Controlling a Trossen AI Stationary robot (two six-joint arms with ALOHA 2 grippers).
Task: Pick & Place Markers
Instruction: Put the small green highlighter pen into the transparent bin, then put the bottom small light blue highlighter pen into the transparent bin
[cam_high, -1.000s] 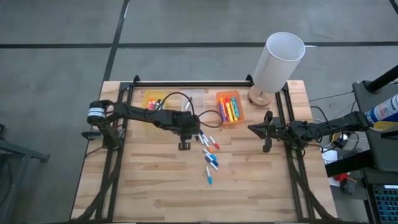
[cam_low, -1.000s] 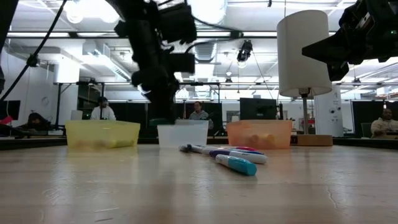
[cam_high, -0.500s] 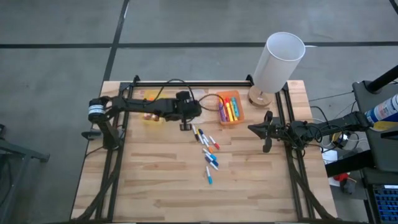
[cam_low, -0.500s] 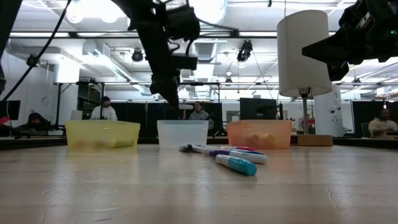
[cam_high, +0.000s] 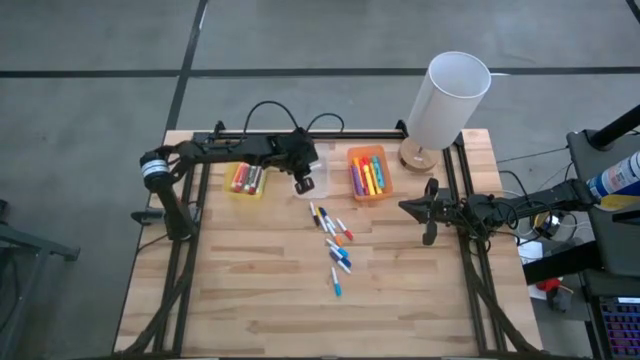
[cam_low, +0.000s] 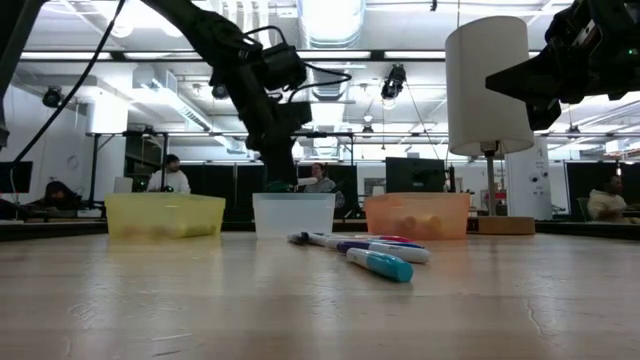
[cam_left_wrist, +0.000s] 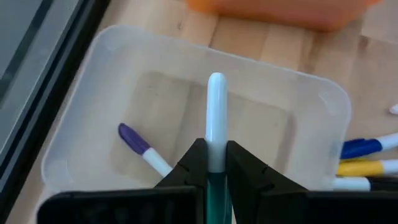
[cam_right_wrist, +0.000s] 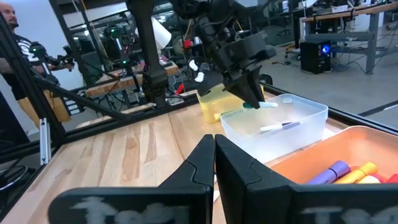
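Note:
My left gripper (cam_high: 303, 183) hangs over the clear bin (cam_high: 312, 184), shut on a white marker with a teal end (cam_left_wrist: 216, 118). One purple-capped marker (cam_left_wrist: 140, 146) lies on the floor of that bin. Several loose markers (cam_high: 333, 245) lie on the wooden table near its middle. More markers fill the yellow bin (cam_high: 245, 178) and the orange bin (cam_high: 368, 175). My right gripper (cam_right_wrist: 214, 149) waits shut at the table's right side (cam_high: 405, 207), holding nothing. My left gripper pinches the marker's teal end (cam_left_wrist: 215, 173) between its two fingers. The white body (cam_left_wrist: 216, 106) sticks out forward past the fingertips, along the fingers. The fingers slant down from the table's left. The marker is lifted clear, above the clear bin's inside.
A white lamp (cam_high: 447, 98) stands at the far right corner on a round wooden foot. Black frame rails run along the table's far, left and right sides. Bare wood lies toward the near edge (cam_high: 300, 320). People sit in the room beyond the table.
My left gripper has swung from above the loose markers toward the table's far edge, rising a little and rolling somewhat, and now stands over the clear bin. It has stayed shut on the white and teal marker, which travelled with it clear of the table.

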